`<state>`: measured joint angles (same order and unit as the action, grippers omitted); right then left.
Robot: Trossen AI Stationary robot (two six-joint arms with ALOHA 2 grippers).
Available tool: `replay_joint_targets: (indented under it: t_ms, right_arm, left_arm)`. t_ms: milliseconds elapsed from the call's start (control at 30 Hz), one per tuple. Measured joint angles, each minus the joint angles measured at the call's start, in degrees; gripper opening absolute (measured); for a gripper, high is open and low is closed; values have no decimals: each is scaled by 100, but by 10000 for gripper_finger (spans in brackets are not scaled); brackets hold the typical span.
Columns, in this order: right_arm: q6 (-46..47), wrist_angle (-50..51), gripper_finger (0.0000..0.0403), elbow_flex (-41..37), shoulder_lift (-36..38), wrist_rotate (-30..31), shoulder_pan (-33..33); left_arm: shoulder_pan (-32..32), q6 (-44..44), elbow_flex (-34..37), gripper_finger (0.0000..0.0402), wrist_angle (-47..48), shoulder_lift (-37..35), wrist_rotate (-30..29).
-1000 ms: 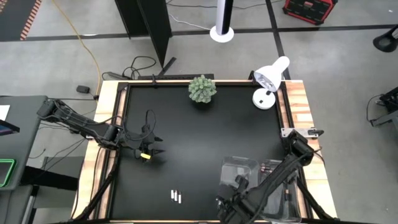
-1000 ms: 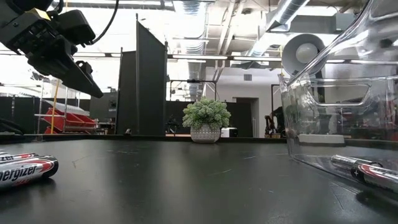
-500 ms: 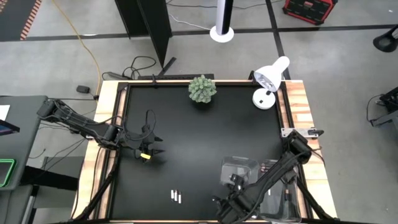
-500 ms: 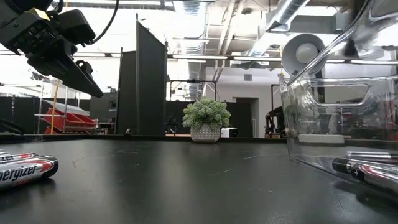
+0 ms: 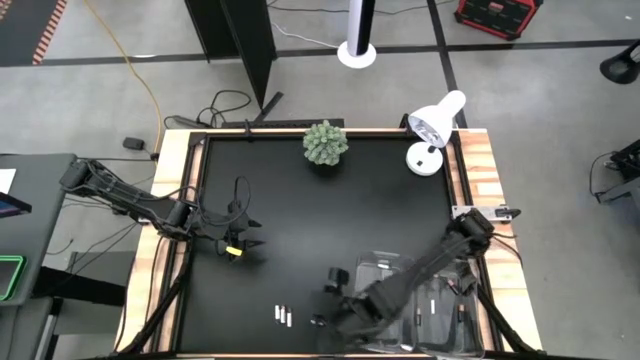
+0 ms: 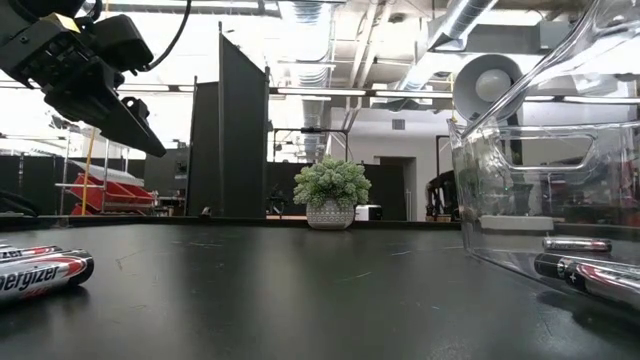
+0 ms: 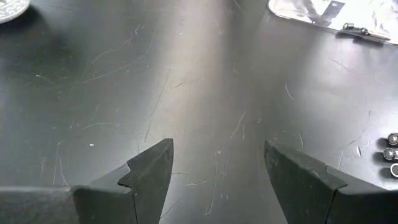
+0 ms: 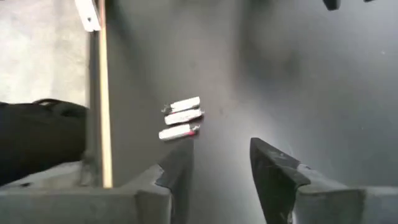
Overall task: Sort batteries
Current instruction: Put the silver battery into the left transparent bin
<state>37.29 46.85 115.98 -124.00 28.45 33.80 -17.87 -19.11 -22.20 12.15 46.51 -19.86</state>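
Clear plastic bins (image 5: 440,310) already hold several batteries, so the sort is judged partly done. Three white batteries (image 5: 284,317) are left on the mat, well apart from the bins. Between them, the right gripper (image 5: 325,297) is seen parted and empty; the left gripper (image 5: 240,247) waits open.

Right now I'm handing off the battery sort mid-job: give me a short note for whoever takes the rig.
Left gripper: open, empty, waiting above the table's left side.
Right gripper: open, empty, above the mat between the clear bins and the loose batteries.
Three white batteries lie side by side near the table's front edge, unsorted.
Done: some dark batteries already lie in a bin on the right.
Left: pick up the three white ones and bin them; the right arm looks nearest.
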Motion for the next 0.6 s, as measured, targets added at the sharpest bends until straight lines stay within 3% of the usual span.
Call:
replay_joint_targets:
  t_ms: [233,600]
  right_arm:
    - [112,-555,231,-8,-673,-937,-365]
    - [124,-1477,242,1,-1347,-1049,-402]
  left_arm:
    - [0,48,0,247,35,2,-2]
    - [0,89,0,247,32,2,-2]
